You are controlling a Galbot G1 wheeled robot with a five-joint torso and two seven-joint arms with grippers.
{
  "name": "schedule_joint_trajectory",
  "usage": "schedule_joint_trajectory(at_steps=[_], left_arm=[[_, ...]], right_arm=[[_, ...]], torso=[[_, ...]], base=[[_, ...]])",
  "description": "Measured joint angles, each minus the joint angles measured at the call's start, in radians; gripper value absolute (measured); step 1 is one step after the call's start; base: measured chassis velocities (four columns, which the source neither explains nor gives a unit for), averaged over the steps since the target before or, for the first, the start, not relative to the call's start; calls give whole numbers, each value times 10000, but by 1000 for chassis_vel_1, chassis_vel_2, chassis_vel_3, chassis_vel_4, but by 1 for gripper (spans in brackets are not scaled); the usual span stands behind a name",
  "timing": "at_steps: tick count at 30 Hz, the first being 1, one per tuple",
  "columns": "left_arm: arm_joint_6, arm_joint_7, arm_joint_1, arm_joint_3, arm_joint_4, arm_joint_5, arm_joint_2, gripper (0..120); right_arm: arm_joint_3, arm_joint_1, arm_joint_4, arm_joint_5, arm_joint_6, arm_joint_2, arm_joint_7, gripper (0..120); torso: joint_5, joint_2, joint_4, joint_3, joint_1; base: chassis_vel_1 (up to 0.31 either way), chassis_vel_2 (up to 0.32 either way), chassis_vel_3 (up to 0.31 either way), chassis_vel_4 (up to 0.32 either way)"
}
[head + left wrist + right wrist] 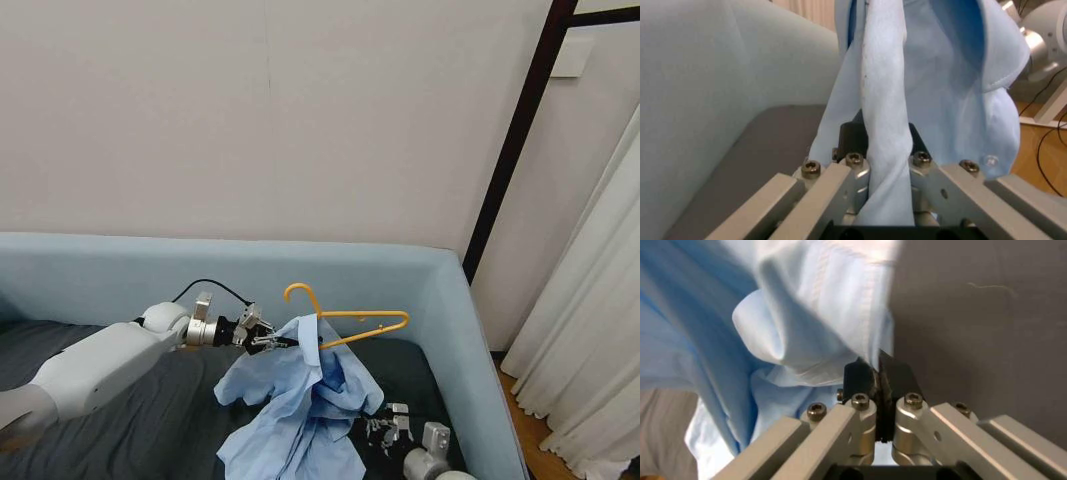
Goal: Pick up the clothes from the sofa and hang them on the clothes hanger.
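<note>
A light blue shirt (300, 405) hangs bunched from a yellow hanger (352, 322) above the dark sofa seat (150, 420). My left gripper (266, 340) reaches in from the left and is shut on a fold of the shirt near the collar, right by the hanger's neck. In the left wrist view that fold of the shirt (883, 100) runs between the fingers (852, 136). My right gripper (385, 428) sits low at the shirt's lower right edge. In the right wrist view the pads (857, 376) pinch a thin shirt (820, 315) edge.
The pale blue sofa back (200, 265) and right armrest (470, 360) wall in the seat. A dark vertical pole (510, 150) rises behind the armrest, and white curtains (590, 330) hang at the right. A wooden floor strip (520, 410) lies beyond the armrest.
</note>
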Motion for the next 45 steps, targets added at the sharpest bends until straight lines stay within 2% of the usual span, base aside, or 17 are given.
schedule_joint_trajectory(at_steps=[7, 14, 18, 25, 30, 45], left_arm=[[-388, 123, -340, 66, -97, 93, 144, 1], [-718, 201, -429, 83, -237, 217, 253, 1], [-837, 384, -537, 96, -625, 222, 493, 1], [-1105, 608, -611, 26, -832, 632, 749, 1], [-1476, 911, -530, -168, -993, 1598, 997, 1], [-1853, 585, -641, -213, -1028, 2970, 920, 1]], right_arm=[[520, 249, 934, 362, -884, -1187, 250, 0], [685, 829, 1150, 871, -1302, -2027, 444, 0], [820, 1218, 1199, 1203, -1618, -2775, 111, 0], [866, 1568, 1347, 1390, -1782, -3133, -51, 0], [916, 1750, 1545, 1185, -1691, -3274, 394, 0], [1141, 1558, 2876, 721, -1576, -3807, 859, 0]], torso=[[0, 0, 0, 0, 0], [0, -1, 0, 0, 0], [0, 0, 0, 0, 0], [-1, -1, 1, 0, 0], [0, -1, 2, 0, 0], [-2, 0, 0, 0, 0]], base=[[0, 0, 0, 0], [0, 0, 0, 0], [0, 0, 0, 0], [0, 0, 0, 0], [0, 0, 0, 0], [0, 0, 0, 0]])
